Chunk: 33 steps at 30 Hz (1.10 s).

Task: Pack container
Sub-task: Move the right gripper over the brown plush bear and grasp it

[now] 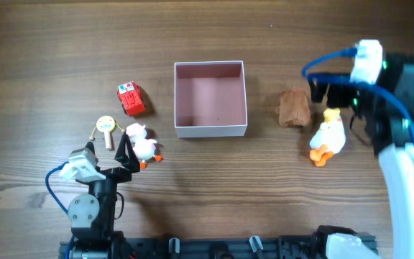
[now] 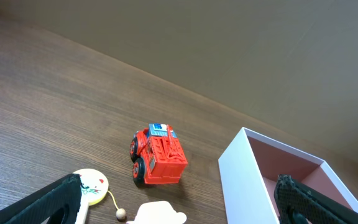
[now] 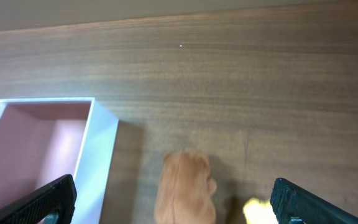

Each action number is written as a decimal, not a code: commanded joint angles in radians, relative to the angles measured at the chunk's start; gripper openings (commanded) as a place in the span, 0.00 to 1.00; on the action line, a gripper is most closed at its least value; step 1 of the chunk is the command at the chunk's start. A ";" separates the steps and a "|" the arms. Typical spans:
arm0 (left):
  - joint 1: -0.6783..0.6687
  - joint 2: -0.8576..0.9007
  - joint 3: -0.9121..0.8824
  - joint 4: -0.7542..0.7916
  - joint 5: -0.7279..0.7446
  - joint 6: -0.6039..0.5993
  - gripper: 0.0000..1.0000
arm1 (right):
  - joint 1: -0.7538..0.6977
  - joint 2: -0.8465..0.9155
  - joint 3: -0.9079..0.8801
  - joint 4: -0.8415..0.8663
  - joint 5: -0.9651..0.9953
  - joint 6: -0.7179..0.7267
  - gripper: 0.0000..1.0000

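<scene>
Five toys: all out on the table [image 1: 214,187]; none is in the container yet.
Left gripper [image 2: 178,194]: fingers spread wide and holding nothing, well above the table, just left of the white duck.
Disc [image 1: 105,125]: farthest left, just beside the left gripper.
Truck [image 1: 131,99]: left of the container with a clear gap, its long axis angled, mostly toward and away from the robot.
White duck [image 1: 144,145]: the toy closest to the left gripper; the container lies ahead and to its right across bare table.
Container [image 1: 210,130]: mid-table between the arms, square, open-topped and empty.
Brown toy [image 1: 294,108]: right of the container, apart from it.
Yellow duck [image 1: 328,135]: close beside the brown toy, on the robot's side.
Right gripper [image 3: 173,185]: spread and empty over the brown toy, with the container to its left.
Room: each arm probably has a short, unblocked path to the container.
</scene>
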 commanded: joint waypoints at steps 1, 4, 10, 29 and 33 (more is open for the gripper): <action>-0.005 -0.006 -0.008 0.003 -0.010 0.015 1.00 | 0.004 0.129 0.033 -0.007 -0.058 0.008 1.00; -0.005 -0.006 -0.008 0.002 -0.010 0.015 1.00 | 0.005 0.205 0.032 -0.002 -0.129 -0.055 0.99; -0.005 -0.006 -0.008 0.002 -0.010 0.015 1.00 | 0.123 0.327 0.031 -0.028 0.027 -0.113 0.98; -0.005 -0.006 -0.008 0.003 -0.010 0.015 1.00 | 0.222 0.452 -0.006 -0.035 0.361 0.106 0.58; -0.005 -0.006 -0.008 0.003 -0.010 0.015 1.00 | 0.222 0.452 -0.006 -0.058 0.358 0.106 0.36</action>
